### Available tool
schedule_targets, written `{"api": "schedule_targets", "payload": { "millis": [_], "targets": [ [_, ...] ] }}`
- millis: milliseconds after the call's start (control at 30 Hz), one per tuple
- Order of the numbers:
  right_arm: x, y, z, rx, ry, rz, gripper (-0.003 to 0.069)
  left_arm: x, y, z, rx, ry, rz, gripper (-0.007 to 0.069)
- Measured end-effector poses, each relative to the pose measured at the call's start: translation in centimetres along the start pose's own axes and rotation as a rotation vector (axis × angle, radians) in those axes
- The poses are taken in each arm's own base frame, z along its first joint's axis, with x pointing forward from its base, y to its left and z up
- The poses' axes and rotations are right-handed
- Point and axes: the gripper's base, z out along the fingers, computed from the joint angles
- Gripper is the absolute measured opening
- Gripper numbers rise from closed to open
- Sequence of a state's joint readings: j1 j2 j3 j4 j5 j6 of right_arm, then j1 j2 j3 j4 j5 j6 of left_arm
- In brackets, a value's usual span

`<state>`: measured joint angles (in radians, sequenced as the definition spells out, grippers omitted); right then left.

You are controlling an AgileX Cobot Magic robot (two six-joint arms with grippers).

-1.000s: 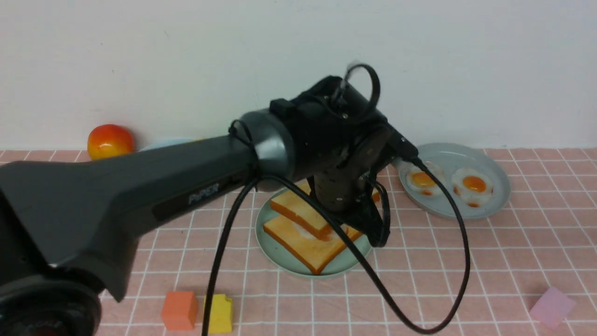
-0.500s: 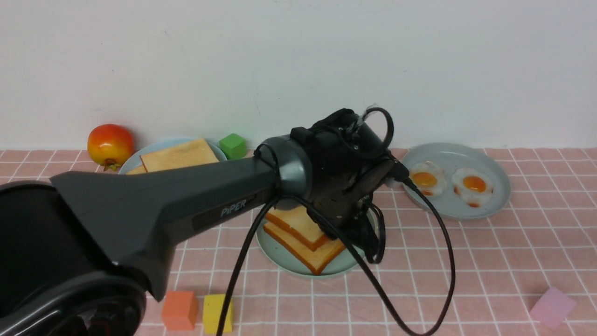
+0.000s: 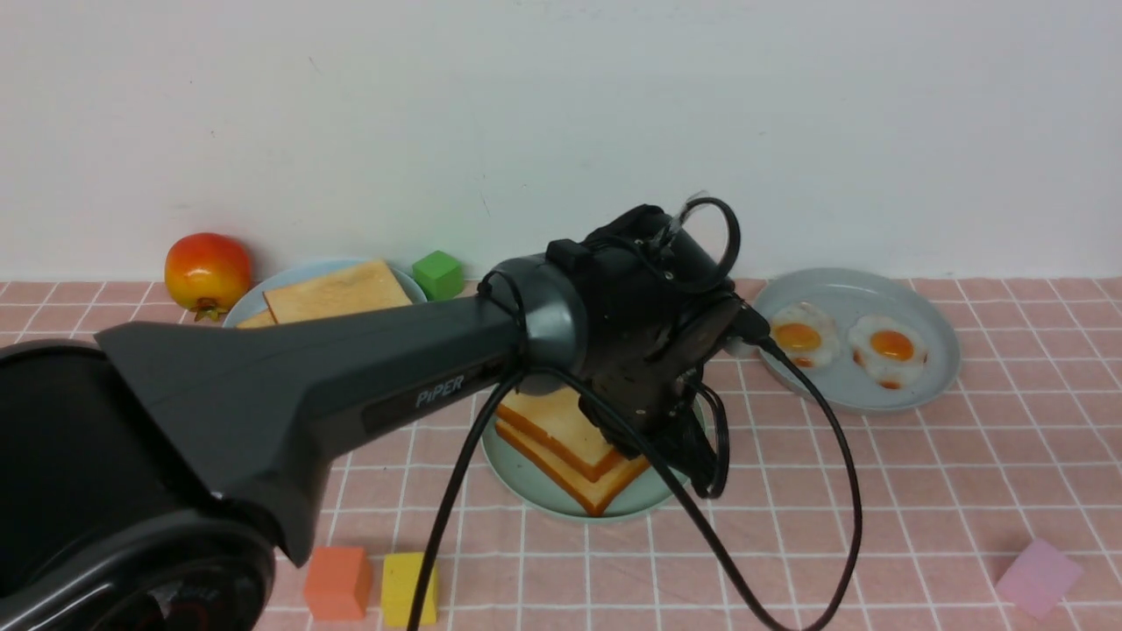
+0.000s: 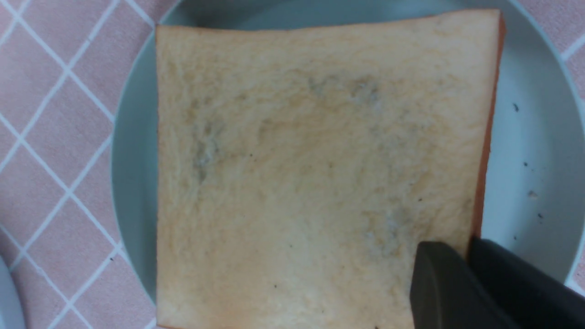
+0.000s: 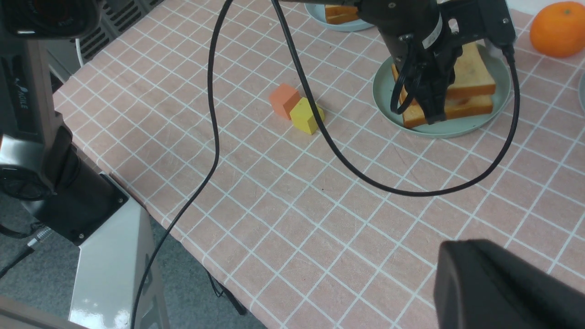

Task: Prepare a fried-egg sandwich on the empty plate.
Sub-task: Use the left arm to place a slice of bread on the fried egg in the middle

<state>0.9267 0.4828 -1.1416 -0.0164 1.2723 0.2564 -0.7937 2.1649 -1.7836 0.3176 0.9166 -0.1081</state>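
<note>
Lowered since second ago: top slice (image 4: pixel 315 173), then offset with egg white peeking out, now squared onto lower slice; egg hidden
Fried-egg sandwich (image 3: pixel 570 447) stacked on mint-green plate (image 4: pixel 525 137)
Left gripper (image 4: pixel 468 249) pinched narrow across top slice's crust edge, near corner
Right gripper (image 5: pixel 502 283) closed, nothing seen in it, well apart from plate
Likely light, spongy, easily dented; egg layer probably slick, so stack may shear
Best hold: crust edge, gentle pinch, release straight up

Three plates, one mint-green plate (image 3: pixel 524 478) and two blue-grey plates (image 3: pixel 841 289); at least three toast slices (image 3: pixel 552 421) showing, two of them stacked; two fried eggs (image 3: pixel 796 337); four blocks, one orange block (image 3: pixel 337 583), one yellow block (image 3: pixel 408 589), one green block (image 3: pixel 438 274), one pink block (image 3: pixel 1039 574); one red-orange fruit (image 3: pixel 208 263).
</note>
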Motion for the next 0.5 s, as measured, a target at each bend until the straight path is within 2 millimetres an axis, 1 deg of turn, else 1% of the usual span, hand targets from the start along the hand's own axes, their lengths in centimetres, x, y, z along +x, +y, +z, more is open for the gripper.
{"api": "schedule_targets", "payload": {
  "millis": [200, 267, 400, 500],
  "targets": [
    [0.0, 0.0, 0.0, 0.0, 0.0, 0.0, 0.0032, 0.11, 0.01, 0.0, -0.001, 0.012, 0.0, 0.0141],
    [0.02, 0.07, 0.0, -0.007, 0.002, 0.002, 0.0032, 0.14, 0.0, 0.0, 0.0, 0.015, -0.001, 0.0188],
    [0.04, 0.14, 0.0, -0.015, 0.004, 0.005, 0.0032, 0.14, 0.0, 0.0, 0.0, 0.015, -0.001, 0.0255],
    [0.05, 0.18, 0.0, -0.02, 0.005, 0.006, 0.0032, 0.14, -0.02, 0.0, 0.002, 0.015, -0.002, 0.0282]
  ]
}}
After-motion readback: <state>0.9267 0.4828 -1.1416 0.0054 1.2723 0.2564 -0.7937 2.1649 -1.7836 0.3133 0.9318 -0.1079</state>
